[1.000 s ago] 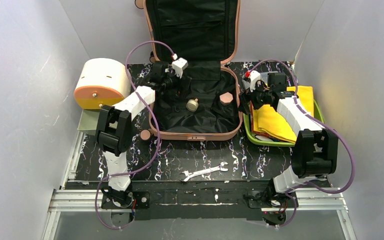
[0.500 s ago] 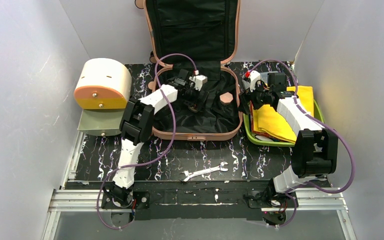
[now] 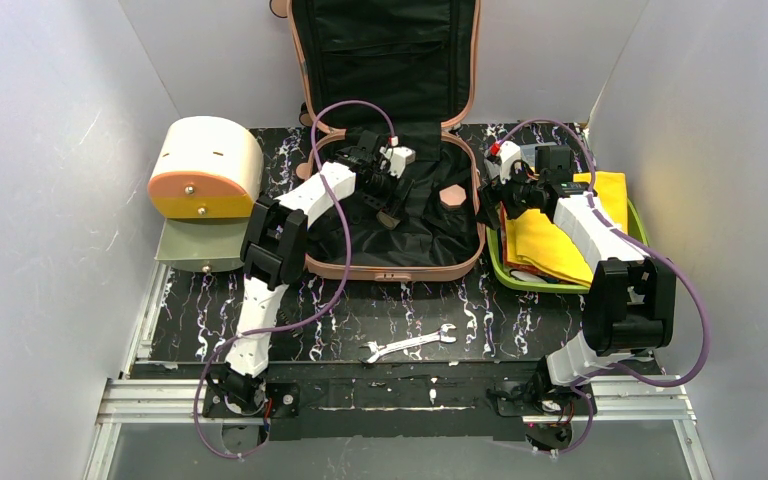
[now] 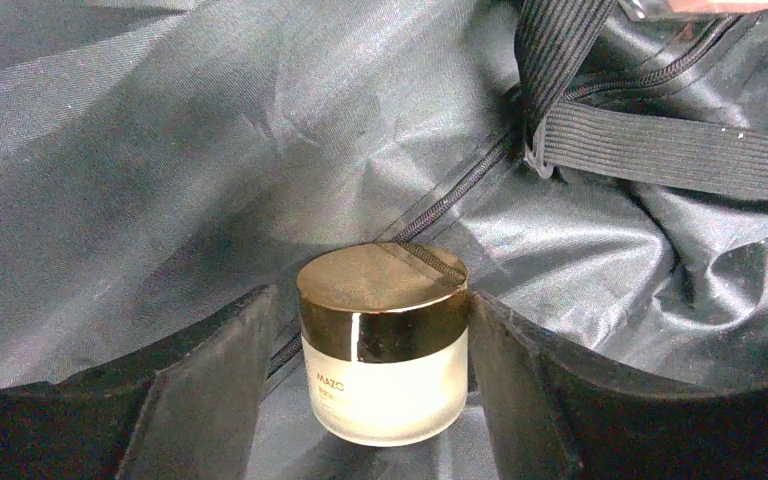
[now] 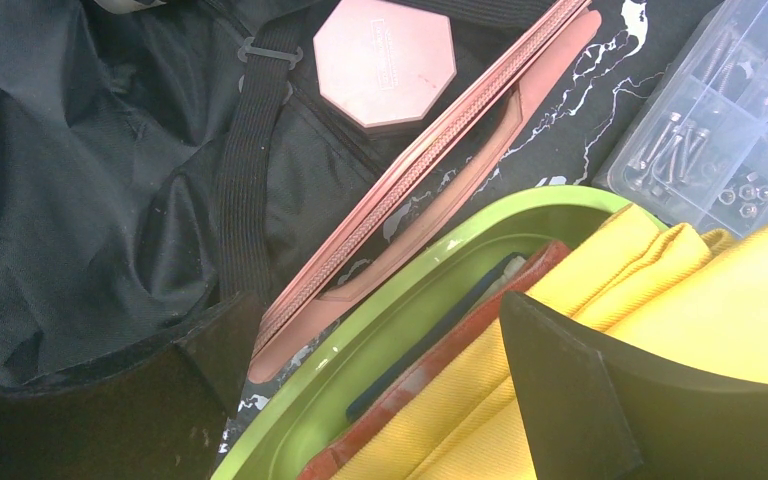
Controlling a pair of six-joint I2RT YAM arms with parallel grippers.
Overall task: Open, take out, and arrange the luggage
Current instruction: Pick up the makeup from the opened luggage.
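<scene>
The salmon-pink luggage (image 3: 390,272) lies open at the far middle of the surface (image 3: 520,320), one half flat and the other upright against the back wall. Opened out, its long axis runs straight away from the arms. The left hand (image 3: 389,208), at the luggage's far left corner a second ago, now reaches inside, its fingers closely flanking a gold-lidded jar (image 4: 383,345); whether they pinch it cannot be told. The right hand (image 5: 380,395), unmoved, hangs spread over the green tray (image 5: 360,330)

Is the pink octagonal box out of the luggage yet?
No, the pink octagonal box lies on the fabric inside the open luggage.
</scene>
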